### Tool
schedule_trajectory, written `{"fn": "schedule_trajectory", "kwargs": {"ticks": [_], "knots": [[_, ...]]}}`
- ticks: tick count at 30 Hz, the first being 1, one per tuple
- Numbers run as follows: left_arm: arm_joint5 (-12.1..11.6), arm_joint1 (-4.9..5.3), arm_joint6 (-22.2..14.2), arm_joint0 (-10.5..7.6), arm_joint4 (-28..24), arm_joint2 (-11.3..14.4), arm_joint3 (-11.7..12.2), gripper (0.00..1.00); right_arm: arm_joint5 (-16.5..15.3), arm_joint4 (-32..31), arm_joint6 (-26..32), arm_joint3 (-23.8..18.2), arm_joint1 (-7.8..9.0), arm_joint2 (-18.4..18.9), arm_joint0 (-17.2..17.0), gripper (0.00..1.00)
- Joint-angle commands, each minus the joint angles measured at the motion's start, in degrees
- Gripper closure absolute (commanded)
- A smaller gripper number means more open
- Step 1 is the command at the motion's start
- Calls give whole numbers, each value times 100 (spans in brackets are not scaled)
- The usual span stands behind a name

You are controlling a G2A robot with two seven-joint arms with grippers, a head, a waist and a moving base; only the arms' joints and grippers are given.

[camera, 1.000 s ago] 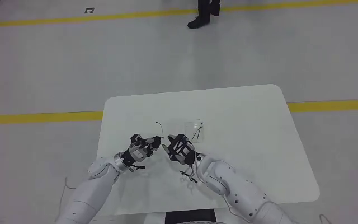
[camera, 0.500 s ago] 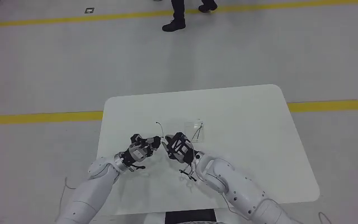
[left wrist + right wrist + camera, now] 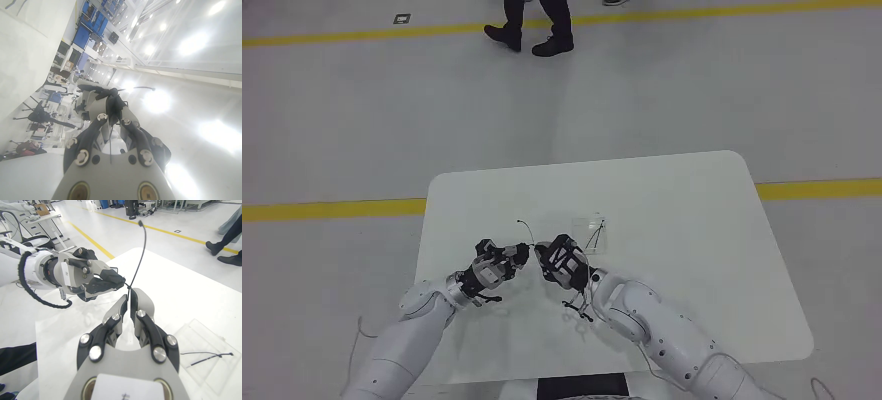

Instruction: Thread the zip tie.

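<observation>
A thin black zip tie is held in the air between both grippers over the near part of the white table. My right gripper is shut on its strap, which rises past the fingertips and curves to a free end high above. My left gripper, with black padded fingers, is shut on the tie just beside the right fingertips. In the left wrist view the left gripper pinches the tie, whose strap runs back toward the wrist. From above, the left gripper and right gripper nearly touch.
A clear shallow tray with a spare black zip tie lies on the table just beyond the right gripper, also seen as the tray from above. The table's rounded edge runs close to the left arm.
The right gripper has edged slightly toward the left gripper, and the tie's free end has shifted a little. The left arm has stayed put.
</observation>
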Motion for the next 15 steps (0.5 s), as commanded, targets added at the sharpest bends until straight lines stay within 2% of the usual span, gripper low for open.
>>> {"fn": "schedule_trajectory", "kwargs": {"ticks": [1, 15], "knots": [[0, 0, 0, 0, 0, 0, 0, 100, 3, -7, 3, 2, 0, 16, -9, 100], [0, 0, 0, 0, 0, 0, 0, 100, -14, -24, -15, -14, 15, 147, -111, 100]]}}
